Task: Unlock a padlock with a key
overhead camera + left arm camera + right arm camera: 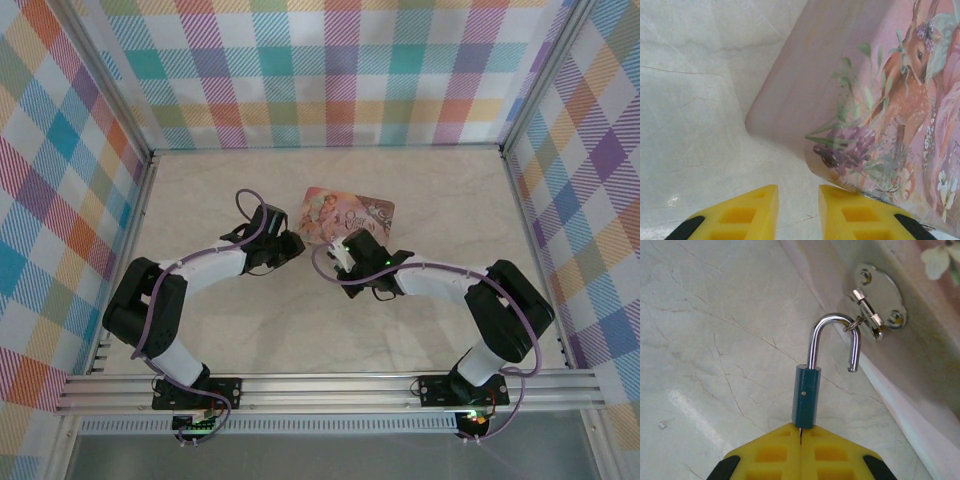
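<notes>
The teal padlock (806, 396) is being held straight ahead of the right gripper (801, 434), its base against the fingertips. Its shackle (832, 322) is sprung, the free end hanging loose and the bend hooked in the hasp (880, 302) of the deer-printed tin (880, 100). The yellow fingers are being pressed together, presumably on the key hidden between them. In this line the shackle looks ready to be unhooked, with bare marble tabletop (700, 340) being left open to the gripper's left. The left gripper (798, 200), fingers parted and empty, is being poised just short of the tin's corner, likely for bracing.
</notes>
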Available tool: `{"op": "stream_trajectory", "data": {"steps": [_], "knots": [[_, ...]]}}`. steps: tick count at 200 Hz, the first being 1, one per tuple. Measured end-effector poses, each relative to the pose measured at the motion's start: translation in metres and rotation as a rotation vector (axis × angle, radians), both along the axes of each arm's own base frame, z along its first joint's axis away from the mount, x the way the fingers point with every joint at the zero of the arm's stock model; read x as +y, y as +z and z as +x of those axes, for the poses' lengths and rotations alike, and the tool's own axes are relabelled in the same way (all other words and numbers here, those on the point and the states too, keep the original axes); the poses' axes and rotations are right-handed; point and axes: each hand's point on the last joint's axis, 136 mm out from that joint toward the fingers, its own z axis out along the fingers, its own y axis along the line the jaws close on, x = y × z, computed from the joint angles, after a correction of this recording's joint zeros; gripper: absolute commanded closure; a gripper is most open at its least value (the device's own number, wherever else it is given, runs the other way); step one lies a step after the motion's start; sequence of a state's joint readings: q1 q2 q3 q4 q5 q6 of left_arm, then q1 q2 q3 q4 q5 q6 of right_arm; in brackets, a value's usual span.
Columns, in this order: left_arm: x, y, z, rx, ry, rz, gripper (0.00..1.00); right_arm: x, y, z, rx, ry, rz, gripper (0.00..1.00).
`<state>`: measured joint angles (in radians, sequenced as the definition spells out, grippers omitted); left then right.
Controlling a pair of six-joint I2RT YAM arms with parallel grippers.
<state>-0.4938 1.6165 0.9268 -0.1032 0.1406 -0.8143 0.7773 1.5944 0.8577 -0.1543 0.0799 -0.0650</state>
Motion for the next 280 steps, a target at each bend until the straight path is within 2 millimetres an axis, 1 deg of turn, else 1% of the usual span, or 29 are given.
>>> {"op": "stream_trajectory", "data": {"steps": [34, 62, 92, 121, 155, 229, 280], "knots": [[-0.008, 0.001, -0.003, 0.004, -0.030, -0.048, 0.71, -0.002, 0.000, 0.002, -0.025, 0.019, -0.027, 1.00], [-0.008, -0.006, -0.021, 0.040, -0.060, -0.076, 0.68, -0.002, 0.000, 0.002, -0.033, 0.030, -0.035, 1.00], [-0.007, 0.000, -0.040, 0.054, -0.091, -0.108, 0.66, -0.003, 0.000, 0.002, -0.041, 0.039, -0.043, 1.00], [-0.008, 0.007, -0.049, 0.053, -0.116, -0.129, 0.65, -0.004, 0.000, 0.004, -0.058, 0.057, -0.060, 1.00], [-0.004, -0.002, -0.059, 0.090, -0.122, -0.124, 0.65, -0.005, 0.000, 0.005, -0.091, 0.091, -0.094, 1.00], [-0.007, -0.003, -0.063, 0.101, -0.140, -0.136, 0.64, -0.006, 0.001, 0.007, -0.135, 0.142, -0.138, 1.00], [-0.008, -0.008, -0.065, 0.113, -0.146, -0.130, 0.64, -0.004, 0.004, 0.011, -0.182, 0.176, -0.159, 1.00]]}}
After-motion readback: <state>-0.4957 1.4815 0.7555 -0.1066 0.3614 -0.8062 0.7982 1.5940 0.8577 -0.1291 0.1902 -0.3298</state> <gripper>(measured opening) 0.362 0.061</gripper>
